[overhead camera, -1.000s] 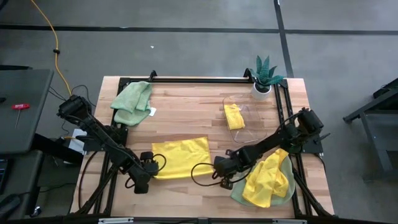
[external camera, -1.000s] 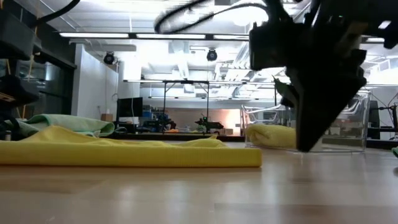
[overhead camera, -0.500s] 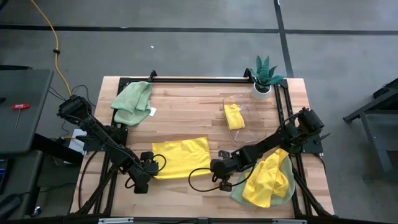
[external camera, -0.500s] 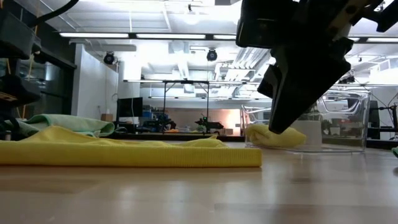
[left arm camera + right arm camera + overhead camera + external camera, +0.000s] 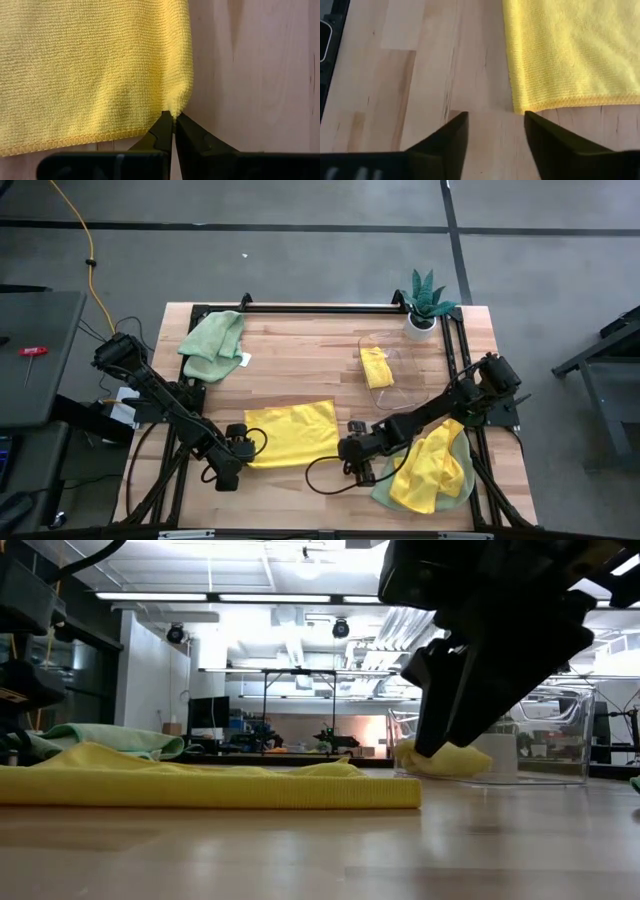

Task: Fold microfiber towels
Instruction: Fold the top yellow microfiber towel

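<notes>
A bright yellow microfiber towel lies flat on the wooden table's middle; the low view shows it as a long low strip. My left gripper is shut on its near left corner. My right gripper stands open just off the towel's near right corner, above the wood, touching nothing. In the low view its two dark fingers hang apart over the table. My left gripper pinches the yellow towel's near left corner between its two fingertips. The fingers slant down from the table's near left side. The cloth puckers a little at the pinch, and the rest of the towel lies flat on the table.
A sage green towel lies crumpled at the far left. A clear bin holds a folded yellow towel at the far right, beside a potted plant. A yellow towel on a green one lies heaped at the near right.
My right gripper has rolled about its own axis and opened: its fingers, shut together before, now stand apart beside the towel's near right corner. The yellow towel and my left gripper have kept still.
</notes>
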